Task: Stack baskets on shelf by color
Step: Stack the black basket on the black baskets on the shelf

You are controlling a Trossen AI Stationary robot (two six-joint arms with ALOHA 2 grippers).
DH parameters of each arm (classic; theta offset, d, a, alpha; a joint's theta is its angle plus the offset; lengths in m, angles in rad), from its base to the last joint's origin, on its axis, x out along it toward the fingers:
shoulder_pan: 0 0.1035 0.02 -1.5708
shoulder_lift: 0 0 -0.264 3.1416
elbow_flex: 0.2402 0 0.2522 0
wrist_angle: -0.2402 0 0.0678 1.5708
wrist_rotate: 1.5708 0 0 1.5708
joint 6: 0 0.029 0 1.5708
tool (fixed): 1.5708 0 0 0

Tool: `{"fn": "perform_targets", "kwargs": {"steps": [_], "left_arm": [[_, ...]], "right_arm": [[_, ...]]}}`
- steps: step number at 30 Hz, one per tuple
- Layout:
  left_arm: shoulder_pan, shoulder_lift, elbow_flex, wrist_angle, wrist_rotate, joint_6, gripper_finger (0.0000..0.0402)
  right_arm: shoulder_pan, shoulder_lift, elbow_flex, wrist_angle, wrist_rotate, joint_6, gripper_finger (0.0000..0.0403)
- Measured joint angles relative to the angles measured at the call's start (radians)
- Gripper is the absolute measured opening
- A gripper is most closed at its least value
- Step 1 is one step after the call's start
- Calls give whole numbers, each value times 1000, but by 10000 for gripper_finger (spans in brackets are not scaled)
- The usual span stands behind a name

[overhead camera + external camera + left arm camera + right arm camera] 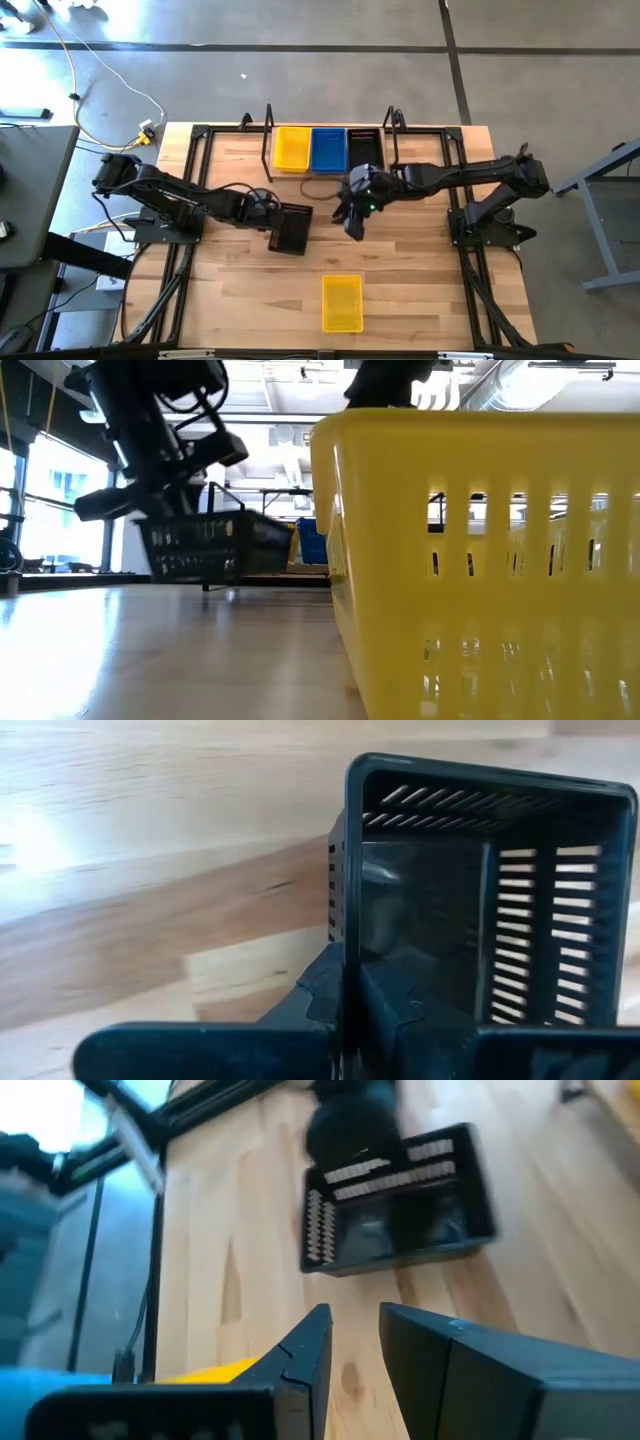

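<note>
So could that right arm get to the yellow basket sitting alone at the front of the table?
Probably yes. The right gripper hangs open and empty above mid-table, and only bare wood lies between it and the lone yellow basket. The left gripper, holding a black basket, is off to the side.

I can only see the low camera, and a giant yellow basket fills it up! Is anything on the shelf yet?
Observer: Yes. The narrow light-wood shelf holds a yellow stack, a blue stack and a black stack of perforated plastic baskets, side by side.
Operator: Who's holding the black one I see?
Observer: The left gripper, clamped on the wall of that black perforated basket.
Operator: Where's the other arm?
Observer: The right gripper is open and empty, over the table just in front of the shelf.
</note>
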Motion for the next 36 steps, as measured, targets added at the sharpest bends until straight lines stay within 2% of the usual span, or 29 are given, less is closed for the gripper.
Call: {"fn": "perform_targets", "kwargs": {"steps": [9,14,22,29,36], "left_arm": [[1,2,146,-21,-24,15,2],[1,3,222,-100,-24,27,1],[1,5,324,-212,-28,9,1],[0,27,357,-259,-46,-18,0],[0,114,356,-231,18,-53,0]], "right_arm": [[111,2,0,90,24,-193,75],[150,2,0,145,62,-263,101],[175,35,0,240,110,-272,149],[176,85,0,248,119,-272,151],[187,139,0,247,123,-280,151]]}}
